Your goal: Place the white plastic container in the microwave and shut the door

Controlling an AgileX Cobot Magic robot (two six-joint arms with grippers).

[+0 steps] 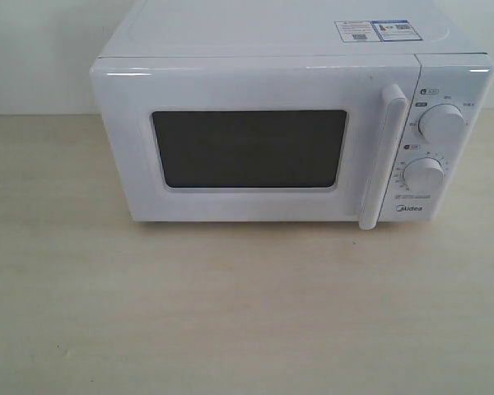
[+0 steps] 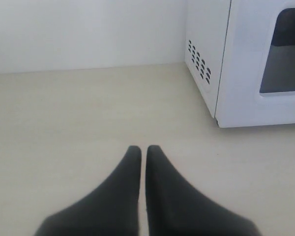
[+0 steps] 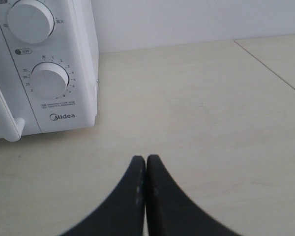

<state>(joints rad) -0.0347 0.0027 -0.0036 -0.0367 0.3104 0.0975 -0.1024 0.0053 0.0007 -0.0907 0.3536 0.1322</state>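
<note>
The white Midea microwave [image 1: 288, 123] stands at the back of the pale wooden table. Its door [image 1: 247, 152] lies flat against the body, dark window in front, with the vertical bar handle [image 1: 383, 156] at its right. The white plastic container shows in no view. My left gripper [image 2: 143, 149] is shut and empty, low over the table off the microwave's vented left side [image 2: 199, 59]. My right gripper [image 3: 146, 159] is shut and empty, over the table in front of the knob panel [image 3: 49, 81]. Neither gripper appears in the exterior view.
Two round knobs [image 1: 442, 123] sit on the right panel, and stickers [image 1: 375, 30] lie on the microwave's top. A white wall runs behind the table. A seam [image 3: 270, 64] crosses the table surface to the right of the microwave.
</note>
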